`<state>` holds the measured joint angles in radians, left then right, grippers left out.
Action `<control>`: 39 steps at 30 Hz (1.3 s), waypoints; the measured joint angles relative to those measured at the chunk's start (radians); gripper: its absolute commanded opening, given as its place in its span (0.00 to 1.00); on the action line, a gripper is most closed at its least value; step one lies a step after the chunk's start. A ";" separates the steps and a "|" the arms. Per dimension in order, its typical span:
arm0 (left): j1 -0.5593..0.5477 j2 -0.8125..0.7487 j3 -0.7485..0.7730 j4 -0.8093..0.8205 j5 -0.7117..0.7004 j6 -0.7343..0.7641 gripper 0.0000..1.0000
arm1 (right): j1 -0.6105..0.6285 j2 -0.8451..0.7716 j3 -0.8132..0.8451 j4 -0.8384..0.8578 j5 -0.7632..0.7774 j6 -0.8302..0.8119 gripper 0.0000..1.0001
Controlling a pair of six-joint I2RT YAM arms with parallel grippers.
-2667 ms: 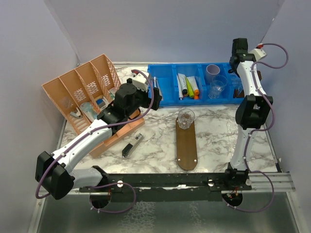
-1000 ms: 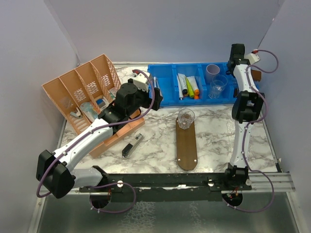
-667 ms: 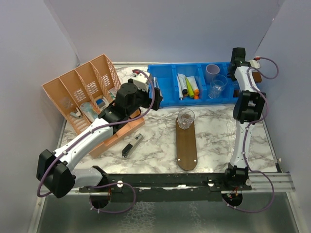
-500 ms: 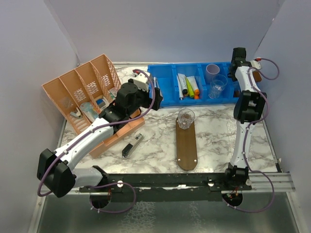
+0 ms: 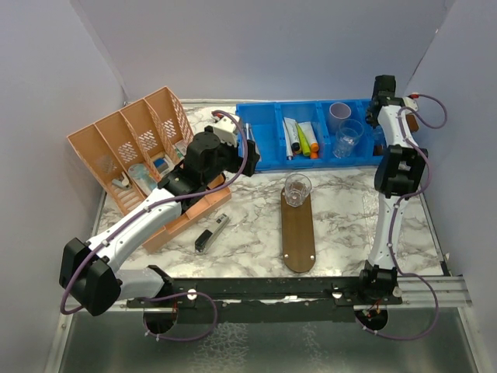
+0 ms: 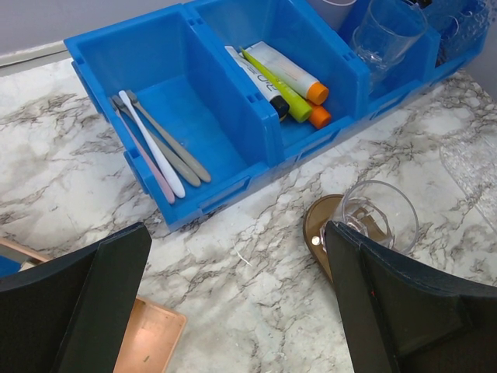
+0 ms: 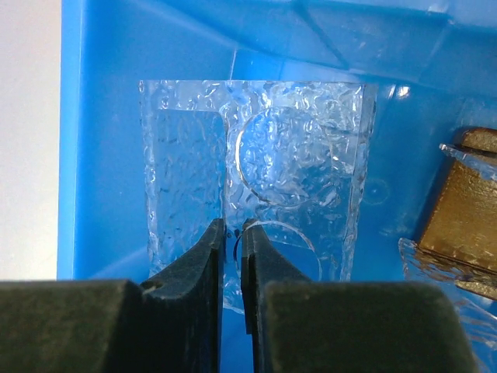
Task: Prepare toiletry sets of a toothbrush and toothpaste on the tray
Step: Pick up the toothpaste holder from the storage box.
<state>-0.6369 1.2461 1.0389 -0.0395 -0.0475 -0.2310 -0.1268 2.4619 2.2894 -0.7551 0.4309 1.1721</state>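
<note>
The dark brown tray (image 5: 300,233) lies mid-table with one clear tumbler (image 5: 297,189) standing on its far end, also in the left wrist view (image 6: 380,214). Toothbrushes (image 6: 155,144) and toothpaste tubes (image 6: 283,78), one lime green, lie in the blue bin (image 5: 264,159). My left gripper (image 5: 247,148) hovers open and empty above the table in front of the bin (image 6: 233,241). My right gripper (image 5: 379,116) reaches down into the bin's rightmost compartment. Its jaws (image 7: 232,228) are pinched on a clear textured rectangular holder.
Another clear tumbler (image 5: 347,138) and a pale purple cup (image 5: 339,116) stand in the bin. An orange divided basket (image 5: 132,148) stands at the left. A small black item (image 5: 211,231) lies on the marble table. A brown object (image 7: 466,210) sits beside the gripped holder.
My right arm has reached down into the bin's right end. The left arm and the tumbler on the tray have not moved.
</note>
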 measured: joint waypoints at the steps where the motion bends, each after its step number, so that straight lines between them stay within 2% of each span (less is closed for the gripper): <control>1: 0.000 0.000 0.000 0.000 0.002 0.000 0.99 | 0.000 -0.003 0.000 -0.001 -0.002 -0.004 0.01; 10: 0.002 0.001 0.000 0.000 0.007 -0.003 0.99 | -0.003 -0.087 -0.056 0.002 -0.004 -0.041 0.01; 22: 0.002 0.001 0.000 0.000 0.014 -0.007 0.99 | -0.013 -0.266 -0.131 0.130 -0.082 -0.126 0.01; 29: 0.002 0.001 0.000 0.000 0.014 -0.008 0.99 | -0.037 -0.314 -0.216 0.296 -0.223 -0.247 0.01; 36: 0.002 0.001 0.000 0.000 0.014 -0.008 0.99 | -0.057 -0.473 -0.406 0.528 -0.407 -0.435 0.01; 39: 0.002 0.001 0.000 0.000 0.014 -0.008 0.99 | -0.065 -0.559 -0.473 0.649 -0.557 -0.517 0.01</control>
<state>-0.6346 1.2469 1.0393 -0.0395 -0.0338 -0.2386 -0.1921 1.9026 1.8164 -0.1062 -0.1257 0.6552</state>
